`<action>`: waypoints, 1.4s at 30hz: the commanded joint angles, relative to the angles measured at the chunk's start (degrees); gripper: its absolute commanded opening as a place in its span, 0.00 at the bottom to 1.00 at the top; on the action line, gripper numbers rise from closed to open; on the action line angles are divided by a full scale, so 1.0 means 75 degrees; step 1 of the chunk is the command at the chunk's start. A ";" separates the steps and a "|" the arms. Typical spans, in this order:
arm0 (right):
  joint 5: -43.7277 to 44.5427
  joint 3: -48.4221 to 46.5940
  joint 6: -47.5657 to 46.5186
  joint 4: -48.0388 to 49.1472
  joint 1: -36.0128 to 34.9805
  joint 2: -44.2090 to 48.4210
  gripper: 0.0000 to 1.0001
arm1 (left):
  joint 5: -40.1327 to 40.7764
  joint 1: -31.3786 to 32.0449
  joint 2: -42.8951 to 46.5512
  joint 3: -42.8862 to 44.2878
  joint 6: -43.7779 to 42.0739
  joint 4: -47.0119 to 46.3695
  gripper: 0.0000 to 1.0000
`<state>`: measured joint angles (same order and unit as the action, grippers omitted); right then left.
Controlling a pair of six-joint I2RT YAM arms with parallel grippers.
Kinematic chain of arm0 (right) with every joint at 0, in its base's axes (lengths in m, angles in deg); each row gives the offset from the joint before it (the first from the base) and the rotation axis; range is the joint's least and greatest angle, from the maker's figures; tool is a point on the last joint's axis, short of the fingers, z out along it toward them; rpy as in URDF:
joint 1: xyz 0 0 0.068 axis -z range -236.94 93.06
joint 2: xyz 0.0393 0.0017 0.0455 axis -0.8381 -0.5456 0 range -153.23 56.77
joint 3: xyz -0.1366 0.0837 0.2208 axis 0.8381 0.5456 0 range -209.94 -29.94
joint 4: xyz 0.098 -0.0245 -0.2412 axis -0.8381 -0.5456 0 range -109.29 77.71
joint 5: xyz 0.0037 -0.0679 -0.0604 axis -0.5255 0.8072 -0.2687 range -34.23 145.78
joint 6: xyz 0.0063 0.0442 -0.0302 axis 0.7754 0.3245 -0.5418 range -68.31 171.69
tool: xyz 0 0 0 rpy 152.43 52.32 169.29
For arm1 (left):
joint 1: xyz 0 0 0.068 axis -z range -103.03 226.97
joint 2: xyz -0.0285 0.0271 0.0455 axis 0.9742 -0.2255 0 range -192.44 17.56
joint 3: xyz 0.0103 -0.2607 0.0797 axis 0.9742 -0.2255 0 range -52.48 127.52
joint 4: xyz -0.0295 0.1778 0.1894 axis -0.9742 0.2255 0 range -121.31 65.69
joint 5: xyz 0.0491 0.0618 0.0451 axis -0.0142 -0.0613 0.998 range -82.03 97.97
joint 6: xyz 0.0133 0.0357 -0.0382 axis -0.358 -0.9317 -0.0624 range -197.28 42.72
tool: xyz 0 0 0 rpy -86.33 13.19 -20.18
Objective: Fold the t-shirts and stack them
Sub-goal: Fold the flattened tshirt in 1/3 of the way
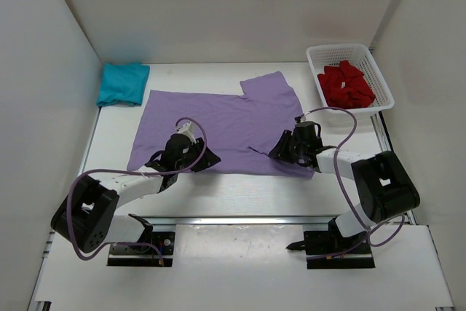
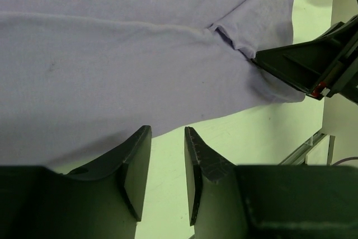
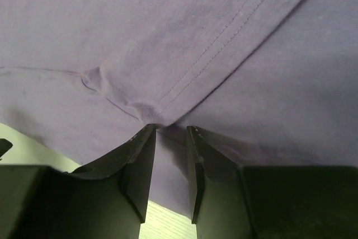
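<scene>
Starting the lavender t-shirt (image 1: 218,118) fold, left hand (image 2: 168,155) and right hand (image 3: 170,149) both part-open, empty, hem at fingertips; next likely pinch and lift.

Looks down on a white bench (image 1: 218,187) closed in by white walls. Shows a purple shirt (image 1: 226,121) spread flat across the middle, with one sleeve jutting out at the far right. Shows a teal shirt (image 1: 122,83) folded at the far left, just beside the purple shirt's far left corner. Shows a red shirt (image 1: 346,85) crumpled inside a white mesh basket (image 1: 335,47) at the far right, near the jutting sleeve. Puts the left gripper (image 1: 207,159) low over the purple shirt's near edge, left of centre. Puts the right gripper (image 1: 277,153) low over the same edge further right, pointing left. Gives too little detail to tell how the jaws stand.
</scene>
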<state>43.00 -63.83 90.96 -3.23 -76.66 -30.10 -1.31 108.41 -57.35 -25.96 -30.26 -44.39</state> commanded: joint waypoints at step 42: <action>0.0203 -0.0883 -0.0853 -0.0716 -0.0042 -0.0018 0.27 | 0.0018 0.0249 0.0145 -0.0349 0.0222 -0.0401 0.42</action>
<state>45.38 -69.45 84.51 -11.74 -77.14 -28.92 -1.48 109.76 -57.03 -28.54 -28.40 -46.69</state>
